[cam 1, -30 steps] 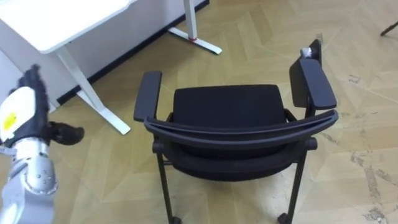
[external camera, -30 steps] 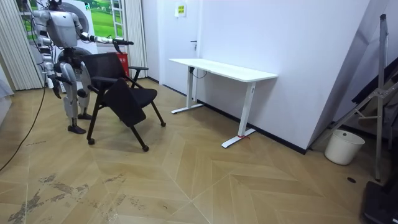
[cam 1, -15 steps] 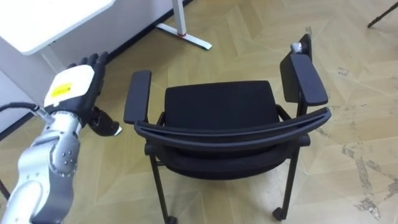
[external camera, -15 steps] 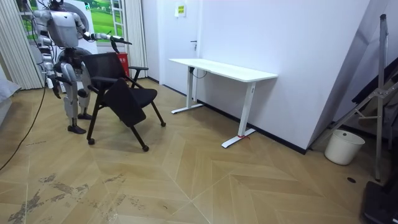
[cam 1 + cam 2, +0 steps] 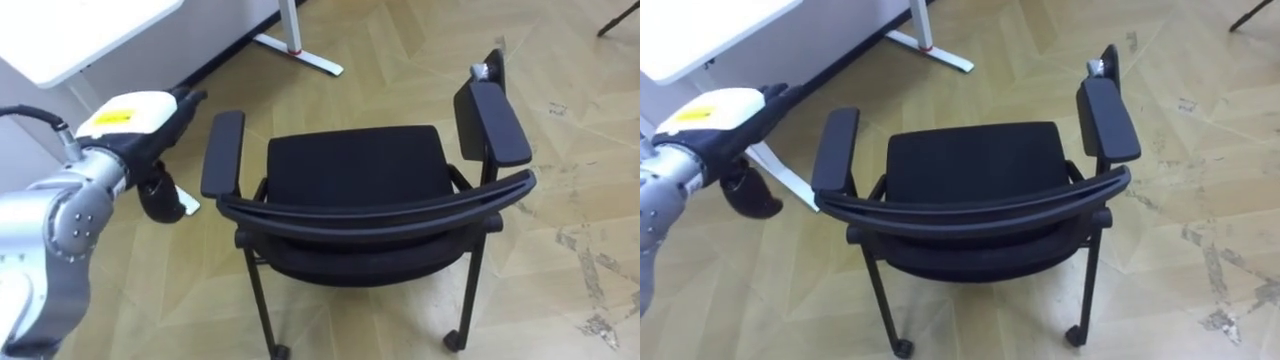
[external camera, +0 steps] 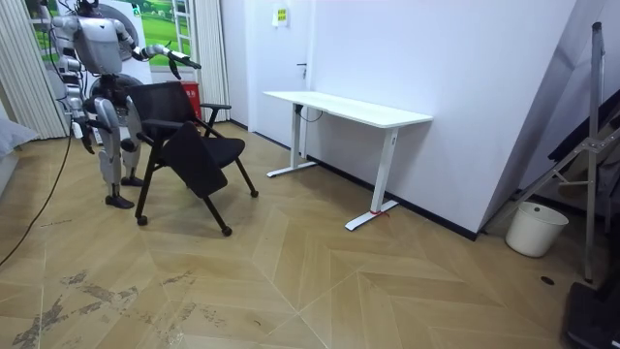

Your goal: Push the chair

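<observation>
Black chair (image 5: 355,190), left hand (image 5: 140,125) just beside its armrest (image 5: 222,150)

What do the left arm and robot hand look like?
The left robot hand has a white back shell with a yellow label, black fingers and thumb. The forearm is rounded silver-grey metal; a dark cable loops at the wrist.

An office-like room: white desk (image 6: 349,109), black chair (image 6: 206,151), herringbone wood floor (image 6: 320,281), plain white wall (image 6: 436,58).
</observation>
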Motion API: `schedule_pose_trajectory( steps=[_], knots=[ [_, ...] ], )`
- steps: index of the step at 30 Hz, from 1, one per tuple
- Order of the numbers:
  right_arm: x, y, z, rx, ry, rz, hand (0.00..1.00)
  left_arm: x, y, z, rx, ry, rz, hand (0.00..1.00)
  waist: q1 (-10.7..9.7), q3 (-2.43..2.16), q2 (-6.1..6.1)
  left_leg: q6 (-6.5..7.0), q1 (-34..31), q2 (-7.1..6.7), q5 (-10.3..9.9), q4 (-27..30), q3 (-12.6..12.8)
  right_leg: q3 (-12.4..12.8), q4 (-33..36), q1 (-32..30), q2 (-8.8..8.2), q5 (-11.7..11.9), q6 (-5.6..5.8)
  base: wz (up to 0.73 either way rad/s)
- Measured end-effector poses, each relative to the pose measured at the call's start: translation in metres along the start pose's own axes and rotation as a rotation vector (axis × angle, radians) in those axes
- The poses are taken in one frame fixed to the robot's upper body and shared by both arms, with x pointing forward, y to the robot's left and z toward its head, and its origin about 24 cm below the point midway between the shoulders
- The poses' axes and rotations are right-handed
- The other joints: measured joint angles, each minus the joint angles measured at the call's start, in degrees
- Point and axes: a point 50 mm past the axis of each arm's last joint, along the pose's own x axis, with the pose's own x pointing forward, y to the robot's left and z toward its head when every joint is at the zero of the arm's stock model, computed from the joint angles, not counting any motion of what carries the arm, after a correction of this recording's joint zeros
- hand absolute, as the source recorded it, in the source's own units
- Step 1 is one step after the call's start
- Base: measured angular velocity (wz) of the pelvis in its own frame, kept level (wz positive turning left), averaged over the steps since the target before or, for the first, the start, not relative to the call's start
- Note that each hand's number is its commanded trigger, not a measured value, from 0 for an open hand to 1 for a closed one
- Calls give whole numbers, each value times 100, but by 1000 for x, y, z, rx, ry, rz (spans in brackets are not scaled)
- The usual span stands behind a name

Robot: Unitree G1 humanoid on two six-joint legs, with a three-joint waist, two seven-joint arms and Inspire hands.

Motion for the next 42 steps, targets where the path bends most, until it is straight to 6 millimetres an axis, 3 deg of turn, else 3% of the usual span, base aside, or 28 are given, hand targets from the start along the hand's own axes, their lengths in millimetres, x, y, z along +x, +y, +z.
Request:
schedule_pose_trajectory(
  steps=[6,10,15,27,42],
  knots=[
    [0,0,1,6,-3,20,0,0,20,13,41,-46,-54,0,-1,29,59,0,29,-4,0,0,-37,-15,-19,43,-6,-1,2,1],
    [0,0,1,5,-3,20,0,-7,21,25,42,-123,-106,0,-29,28,84,0,36,-3,0,6,-33,-42,-23,68,-9,-9,8,3],
    [-1,-3,2,3,-5,21,0,-14,18,34,55,-200,-192,0,-29,12,134,0,41,-2,0,8,-56,-84,-17,85,-19,-11,6,3],
    [-1,-5,2,-5,3,48,0,-16,10,38,9,-286,-331,0,-22,20,123,0,47,-3,0,13,-77,-92,8,79,-22,-16,-2,1],
    [-1,-8,-2,24,16,23,0,-14,-5,41,0,-302,-363,0,-26,22,120,0,46,-5,0,14,-73,-37,-6,69,-9,-18,-3,-1]
  ],
)
